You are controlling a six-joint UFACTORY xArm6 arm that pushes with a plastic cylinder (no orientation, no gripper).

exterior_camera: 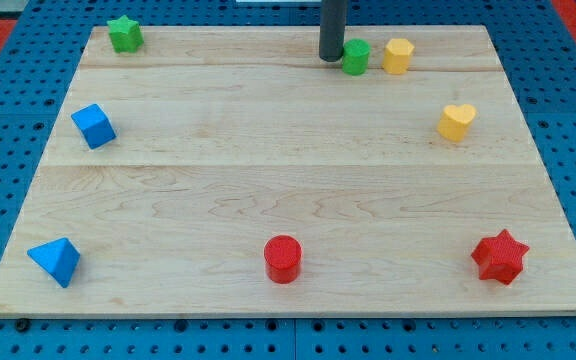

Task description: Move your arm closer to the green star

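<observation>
The green star [124, 34] sits at the board's top left corner. My tip [330, 58] is at the top middle of the board, far to the right of the star. The tip stands just left of a green cylinder [356, 57], close to it or touching; I cannot tell which.
A yellow block [398, 55] stands right of the green cylinder. A yellow heart [456, 121] is at the right. A blue cube [93, 126] and a blue pyramid-like block [55, 261] are at the left. A red cylinder [282, 259] and a red star [500, 257] are at the bottom.
</observation>
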